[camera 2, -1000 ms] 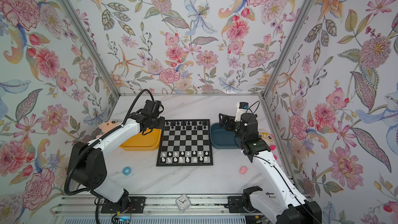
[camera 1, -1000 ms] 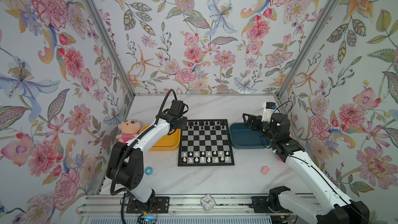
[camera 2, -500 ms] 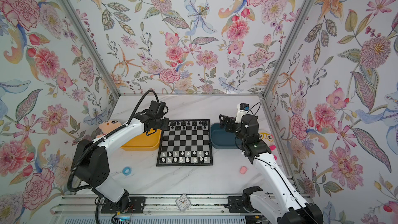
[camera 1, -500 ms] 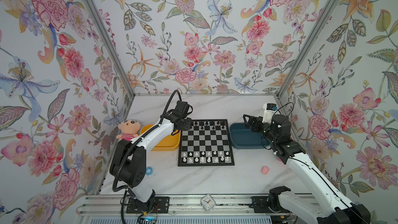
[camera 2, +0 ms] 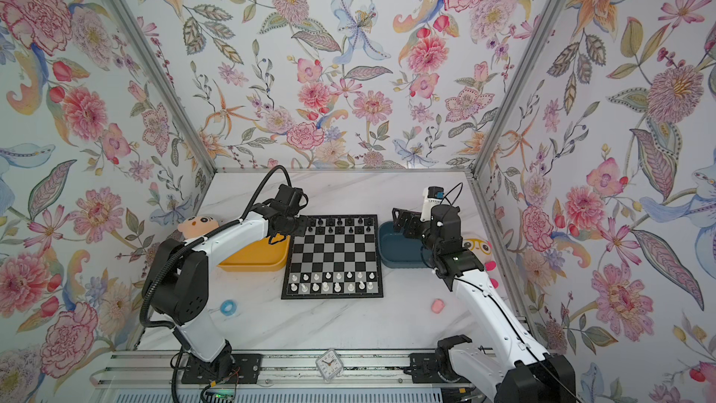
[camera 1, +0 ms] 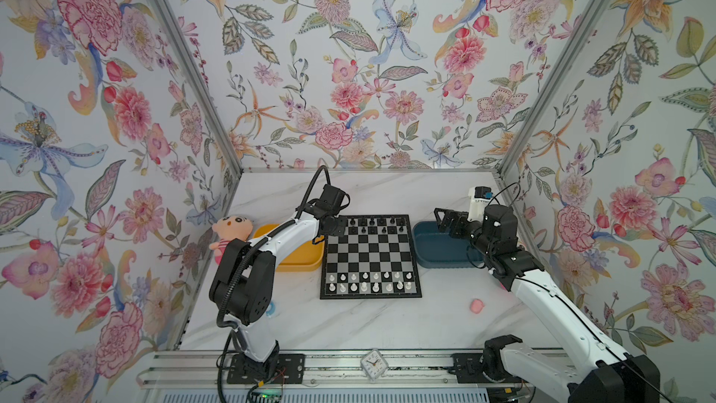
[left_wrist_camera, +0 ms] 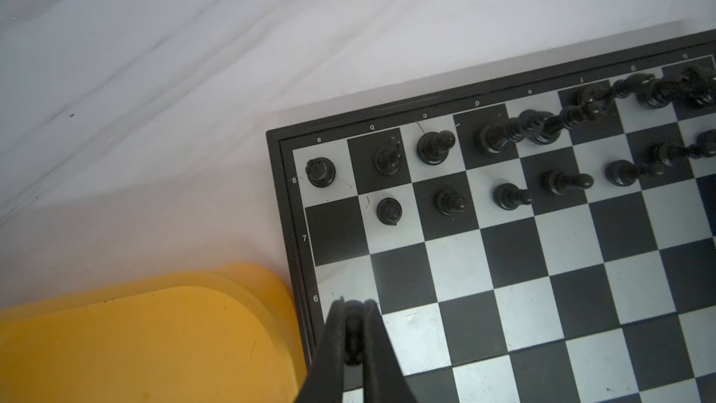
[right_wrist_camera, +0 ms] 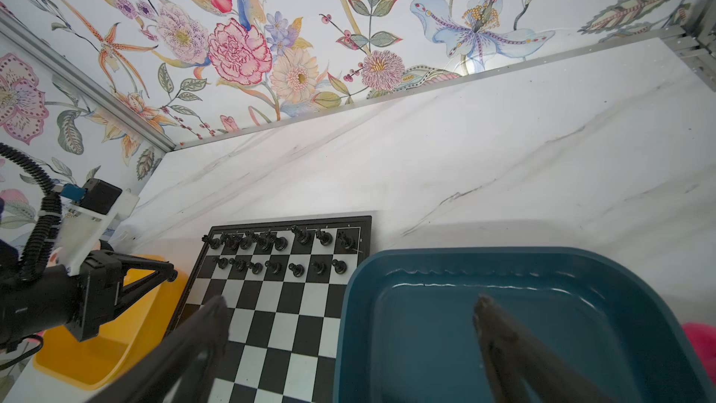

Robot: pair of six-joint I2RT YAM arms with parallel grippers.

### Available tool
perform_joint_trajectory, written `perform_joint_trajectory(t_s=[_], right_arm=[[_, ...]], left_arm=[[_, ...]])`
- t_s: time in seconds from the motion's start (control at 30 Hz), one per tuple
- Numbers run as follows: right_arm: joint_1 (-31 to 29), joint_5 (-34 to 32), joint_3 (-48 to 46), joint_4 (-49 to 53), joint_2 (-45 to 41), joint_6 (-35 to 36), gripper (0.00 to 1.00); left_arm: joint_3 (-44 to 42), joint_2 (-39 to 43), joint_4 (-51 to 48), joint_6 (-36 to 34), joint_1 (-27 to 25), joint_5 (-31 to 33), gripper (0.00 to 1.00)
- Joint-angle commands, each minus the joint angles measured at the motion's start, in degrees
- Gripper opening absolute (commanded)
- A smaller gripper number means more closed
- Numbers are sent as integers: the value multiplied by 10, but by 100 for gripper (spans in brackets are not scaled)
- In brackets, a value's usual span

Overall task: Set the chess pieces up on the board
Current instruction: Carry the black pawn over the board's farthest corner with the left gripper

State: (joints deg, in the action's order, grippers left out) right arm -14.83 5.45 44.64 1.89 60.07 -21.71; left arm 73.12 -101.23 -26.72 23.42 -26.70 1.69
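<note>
The flat checkered board (camera 1: 371, 250) seems to lack only the tiny black plastic piece (left_wrist_camera: 352, 337) pinched in the left gripper (left_wrist_camera: 354, 303); the right gripper (right_wrist_camera: 350, 306) is open.

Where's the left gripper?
Left wrist view: left gripper over the board's a-file edge near rank 6, beside the yellow tray, jaws shut on a black chess piece.
</note>
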Motion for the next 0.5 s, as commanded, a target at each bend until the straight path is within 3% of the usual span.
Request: perform_joint_trajectory(t_s=[0.0,0.47], right_arm=[[3,4,18,0,6,4,99],[4,-4,18,13,0,3,99]], left_arm=[[16,-18,14,-2,-2,-10,1],[18,-56,35,-1,21,-19,2]])
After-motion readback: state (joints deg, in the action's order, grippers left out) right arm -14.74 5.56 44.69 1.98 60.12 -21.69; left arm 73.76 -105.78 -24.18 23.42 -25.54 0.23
